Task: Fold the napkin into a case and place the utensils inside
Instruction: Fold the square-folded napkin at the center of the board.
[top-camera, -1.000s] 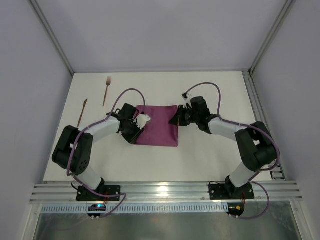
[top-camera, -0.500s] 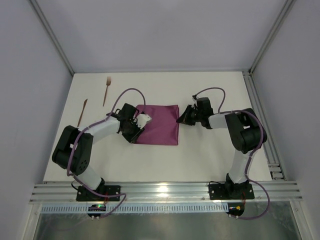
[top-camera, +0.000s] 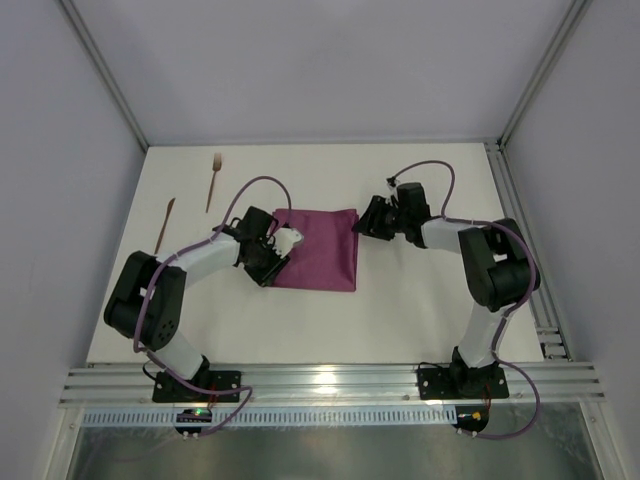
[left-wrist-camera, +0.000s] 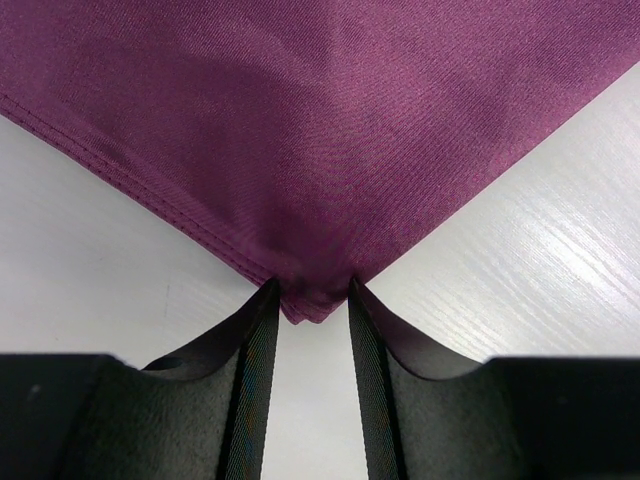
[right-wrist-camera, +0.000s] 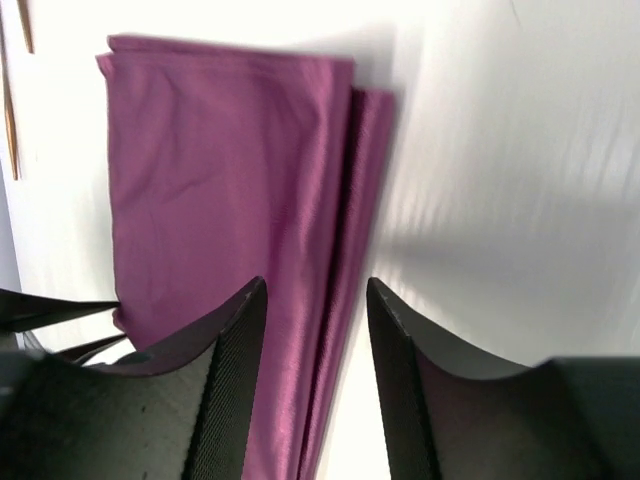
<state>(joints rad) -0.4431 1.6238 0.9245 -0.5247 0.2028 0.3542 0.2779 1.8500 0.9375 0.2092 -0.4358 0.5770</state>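
While the left gripper (left-wrist-camera: 310, 295) straddles a corner of the napkin (left-wrist-camera: 320, 130), the right gripper (right-wrist-camera: 314, 295), jaws apart and empty, should grab the folded edge straight on.

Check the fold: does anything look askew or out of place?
Slightly. Along the edge of the napkin nearest the right fingers, an under-layer pokes out as a narrow strip, so the folded layers are not flush. Nothing else stands out.

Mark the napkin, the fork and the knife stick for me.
napkin (top-camera: 318, 250): top view, middle of the folded cloth.
fork (top-camera: 212, 184): top view, on its handle.
knife (top-camera: 165, 222): top view, mid-length of the stick.
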